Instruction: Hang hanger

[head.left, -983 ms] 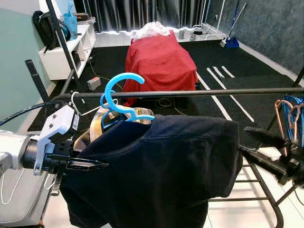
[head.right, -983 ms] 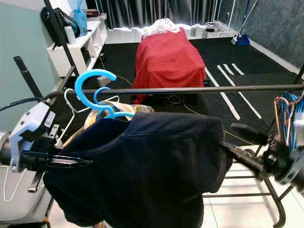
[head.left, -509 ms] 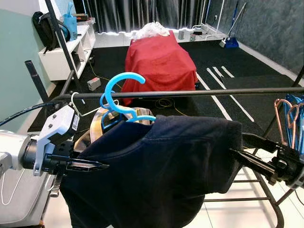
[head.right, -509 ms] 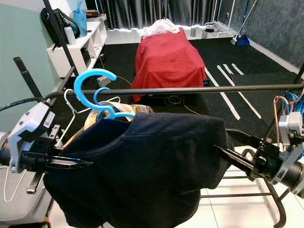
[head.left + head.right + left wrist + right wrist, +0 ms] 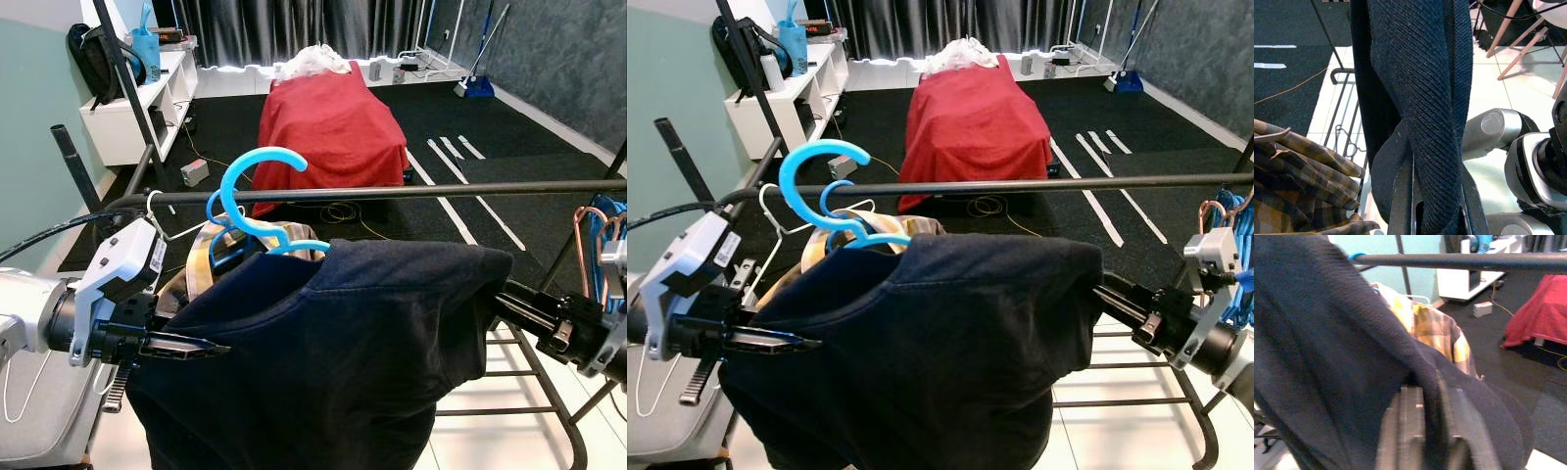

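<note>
A light blue hanger (image 5: 263, 153) carries a dark navy garment (image 5: 343, 352), and its hook rises in front of the black rail (image 5: 441, 190) and just above it. My left gripper (image 5: 211, 347) is shut on the garment's left shoulder; in the left wrist view its fingers (image 5: 1400, 205) pinch a fold of dark cloth (image 5: 1425, 98). My right gripper (image 5: 505, 299) holds the garment's right edge, and in the right wrist view the cloth (image 5: 1327, 333) lies between its fingers (image 5: 1408, 426). The hanger's arms are hidden under the garment.
A plaid shirt (image 5: 201, 259) hangs on a blue hanger at the rail's left end. Pink and blue hangers (image 5: 593, 235) hang at the right end. Behind the rail are a red-covered bed (image 5: 333, 117) and a white shelf (image 5: 137, 98) on dark carpet.
My right gripper has moved left to the garment's right edge and closed on it. The blue hook has shifted slightly right and up. The left gripper keeps its hold.
</note>
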Controlling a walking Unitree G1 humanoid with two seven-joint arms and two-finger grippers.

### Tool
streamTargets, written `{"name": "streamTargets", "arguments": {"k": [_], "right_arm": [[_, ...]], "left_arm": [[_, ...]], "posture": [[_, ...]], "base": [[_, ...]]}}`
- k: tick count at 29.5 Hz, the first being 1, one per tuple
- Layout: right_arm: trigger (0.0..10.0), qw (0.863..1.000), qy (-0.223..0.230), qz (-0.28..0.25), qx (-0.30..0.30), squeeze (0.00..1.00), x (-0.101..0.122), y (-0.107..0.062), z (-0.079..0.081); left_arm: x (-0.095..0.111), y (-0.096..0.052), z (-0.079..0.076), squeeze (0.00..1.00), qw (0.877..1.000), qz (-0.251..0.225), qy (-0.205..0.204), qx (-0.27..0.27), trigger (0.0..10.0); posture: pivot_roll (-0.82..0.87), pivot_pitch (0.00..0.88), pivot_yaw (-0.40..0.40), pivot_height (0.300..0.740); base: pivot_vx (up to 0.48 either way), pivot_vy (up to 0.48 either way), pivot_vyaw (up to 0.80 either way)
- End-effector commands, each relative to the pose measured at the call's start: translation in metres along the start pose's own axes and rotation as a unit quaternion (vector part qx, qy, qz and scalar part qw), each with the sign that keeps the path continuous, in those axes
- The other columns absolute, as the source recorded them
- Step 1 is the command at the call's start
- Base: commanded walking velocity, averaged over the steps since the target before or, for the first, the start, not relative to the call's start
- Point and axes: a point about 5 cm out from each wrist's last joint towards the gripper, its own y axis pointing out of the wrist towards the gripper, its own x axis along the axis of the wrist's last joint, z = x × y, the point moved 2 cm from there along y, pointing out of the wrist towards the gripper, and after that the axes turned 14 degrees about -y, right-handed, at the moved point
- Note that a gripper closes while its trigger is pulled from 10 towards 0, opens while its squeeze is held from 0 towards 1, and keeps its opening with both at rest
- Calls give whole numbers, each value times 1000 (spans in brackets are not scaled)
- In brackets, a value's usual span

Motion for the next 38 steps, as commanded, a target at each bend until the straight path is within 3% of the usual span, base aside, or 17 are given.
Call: {"name": "streamTargets", "arguments": {"k": [1, 10, 11, 12, 14, 15, 17, 23, 26, 28, 29, 32, 33, 34, 35, 36, 38], "right_arm": [[0, 1000, 6, -14, 18, 0, 3, 3, 6], [0, 998, -13, -34, -42, 0, 10, 0, -11], [0, 993, -25, -52, -107, 0, 15, -3, -29], [0, 993, -25, -52, -107, 0, 15, -3, -29], [0, 961, -36, -63, -269, 0, 20, -18, -74], [0, 961, -36, -63, -269, 0, 20, -18, -74], [0, 927, -37, -61, -367, 0, 20, -33, -98], [0, 915, -35, -53, -399, 0, 18, -39, -105], [0, 909, -33, -40, -414, 0, 14, -41, -106], [0, 909, -33, -40, -414, 0, 14, -41, -106], [0, 914, -27, -33, -403, 0, 10, -36, -102], [0, 914, -27, -33, -403, 0, 10, -36, -102], [0, 924, -23, -24, -381, 0, 4, -26, -95], [0, 924, -23, -24, -381, 0, 4, -26, -95], [0, 945, -6, -12, -327, 0, -7, -6, -79], [0, 945, -6, -12, -327, 0, -7, -6, -79], [0, 984, 26, -8, -176, 0, -21, 42, -27]], "left_arm": [[8, -5, -1, 0, 1000, 0, 18, 4, 10000], [-2, -6, 17, 0, 998, 19, 19, 65, 10000], [-10, -8, 33, 0, 992, 36, 16, 120, 10000], [-10, -8, 33, 0, 992, 36, 16, 120, 10000], [-31, -22, 61, 0, 968, 104, 9, 230, 10000], [-31, -22, 61, 0, 968, 104, 9, 230, 10000], [-46, -35, 70, 0, 947, 160, 4, 279, 10000], [-48, -40, 73, 0, 938, 175, 7, 298, 10000], [-47, -48, 84, 0, 919, 187, 20, 346, 10000], [-47, -48, 84, 0, 919, 187, 20, 346, 10000], [-42, -52, 92, 0, 906, 180, 29, 381, 10000], [-42, -52, 92, 0, 906, 180, 29, 381, 10000], [-35, -55, 103, 0, 893, 162, 38, 419, 10000], [-35, -55, 103, 0, 893, 162, 38, 419, 10000], [-22, -56, 115, 0, 878, 117, 47, 462, 10000], [-22, -56, 115, 0, 878, 117, 47, 462, 10000], [7, -41, 125, 0, 876, 6, 68, 478, 10000]], "posture": [[-113, 0, 49, 740], [-119, 0, 51, 740], [-123, 0, 52, 740], [-123, 0, 52, 740], [-119, 0, 48, 740], [-119, 0, 48, 740], [-115, 0, 45, 740], [-111, 0, 44, 740], [-116, 0, 48, 740], [-116, 0, 48, 740], [-119, 0, 49, 740], [-119, 0, 49, 740], [-120, 0, 50, 740], [-120, 0, 50, 740], [-125, 0, 54, 740], [-125, 0, 54, 740], [-123, 0, 54, 740]], "base": [[0, 0, 0], [0, 0, 0], [0, 0, 0], [0, 0, 0], [0, 0, 0], [0, 0, 0], [0, 0, 0], [0, 0, 0], [0, 0, 0], [0, 0, 0], [0, 0, 0], [0, 0, 0], [0, 0, 0], [0, 0, 0], [0, 0, 0], [0, 0, 0], [0, 0, 0]]}}
